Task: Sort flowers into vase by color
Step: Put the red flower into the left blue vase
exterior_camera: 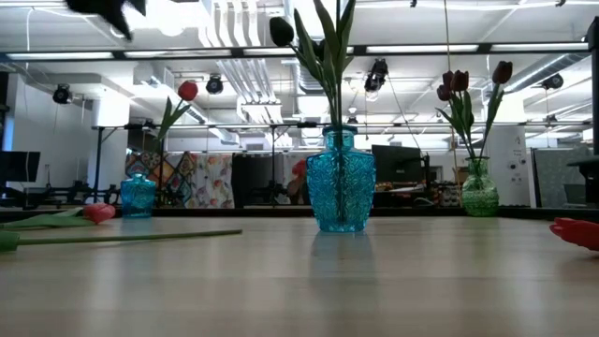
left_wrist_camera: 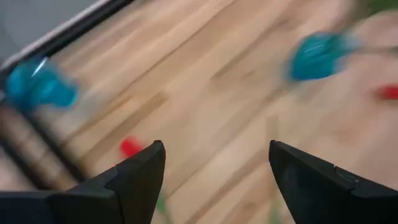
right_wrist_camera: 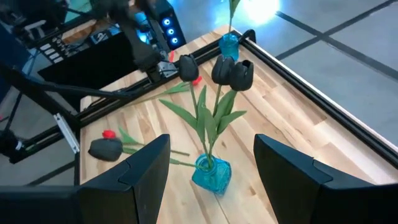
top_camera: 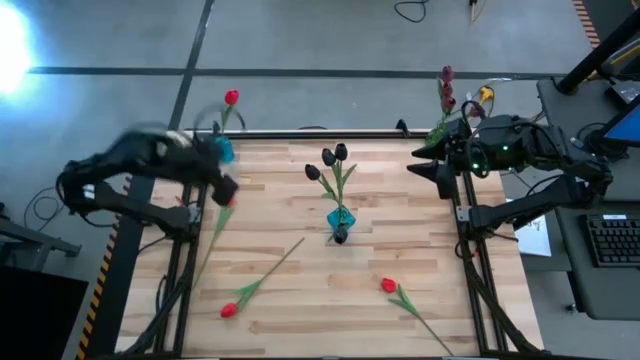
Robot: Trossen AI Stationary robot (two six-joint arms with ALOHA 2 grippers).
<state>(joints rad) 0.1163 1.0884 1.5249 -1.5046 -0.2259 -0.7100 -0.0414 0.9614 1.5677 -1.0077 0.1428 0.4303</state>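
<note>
Three red flowers lie flat on the wooden table: one near the left edge (top_camera: pixel 224 203), one near front left (top_camera: pixel 229 310), one near front right (top_camera: pixel 389 286). A blue vase (top_camera: pixel 340 220) at the table's middle holds black flowers (top_camera: pixel 334 156). In the far left corner a small blue vase (top_camera: pixel 222 150) holds one red flower (top_camera: pixel 232 97). A green vase (exterior_camera: pixel 479 192) at the far right corner holds maroon flowers (top_camera: pixel 447 88). My left gripper (left_wrist_camera: pixel 217 149) hovers open above the left red flower (left_wrist_camera: pixel 130 146). My right gripper (right_wrist_camera: pixel 212 138) waits open at the far right, raised, facing the middle vase (right_wrist_camera: pixel 211 173).
Black frame rails (top_camera: pixel 300 133) run along the table's far edge and both sides. Bare wood lies between the middle vase and the flowers near the front edge. A keyboard (top_camera: pixel 612 240) sits off the table to the right.
</note>
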